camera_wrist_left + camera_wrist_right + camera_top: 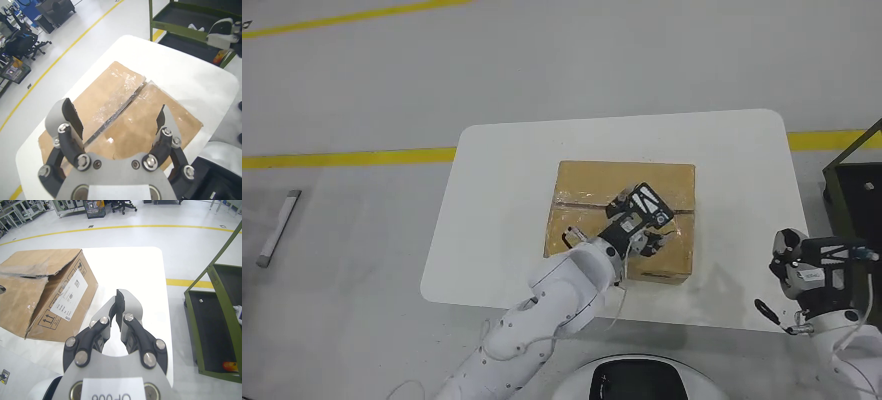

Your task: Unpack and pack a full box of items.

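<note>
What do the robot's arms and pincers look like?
The left arm and right arm are smooth white shells with thin cables alongside. The left tool and right tool match: silver plates, black linkage bars with silver bolts, curved silver fingers lined with dark ridged pads, and a white label at the base.

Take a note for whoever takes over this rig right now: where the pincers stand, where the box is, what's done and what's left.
Left pincer: open, empty, hovering over the box, above its top seam.
Right pincer: shut, empty, near the right edge of the table, apart from the box.
Box: on the table, flaps down. The tape along the seam looks partly split, with a narrow gap showing.
Done: nothing taken out yet.
Left: open the flaps, unpack, repack.
</note>
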Motion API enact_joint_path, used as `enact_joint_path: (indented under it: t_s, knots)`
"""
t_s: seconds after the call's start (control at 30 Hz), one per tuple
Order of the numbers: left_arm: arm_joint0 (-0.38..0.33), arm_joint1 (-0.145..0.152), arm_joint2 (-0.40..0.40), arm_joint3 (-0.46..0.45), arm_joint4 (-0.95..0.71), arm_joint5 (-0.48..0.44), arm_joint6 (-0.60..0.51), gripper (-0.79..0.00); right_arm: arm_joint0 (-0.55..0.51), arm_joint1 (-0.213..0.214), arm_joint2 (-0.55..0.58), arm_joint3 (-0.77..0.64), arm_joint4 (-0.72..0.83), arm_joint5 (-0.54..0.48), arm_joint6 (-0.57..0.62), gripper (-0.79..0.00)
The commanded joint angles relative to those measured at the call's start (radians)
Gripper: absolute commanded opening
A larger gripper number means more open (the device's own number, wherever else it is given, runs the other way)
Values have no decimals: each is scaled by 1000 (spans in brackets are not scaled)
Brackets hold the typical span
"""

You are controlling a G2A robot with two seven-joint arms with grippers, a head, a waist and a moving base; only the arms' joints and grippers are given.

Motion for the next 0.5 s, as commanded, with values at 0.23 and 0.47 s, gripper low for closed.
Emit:
enact_joint_path:
  t_s: [0.23,0.47]
  knots:
    - [-72,-35,27,106,15,21,-43,-252,4,-1,-2,4,9,10,1,-785]
    - [-100,-54,49,151,55,-13,-59,-382,14,-1,-7,15,13,11,5,-785]
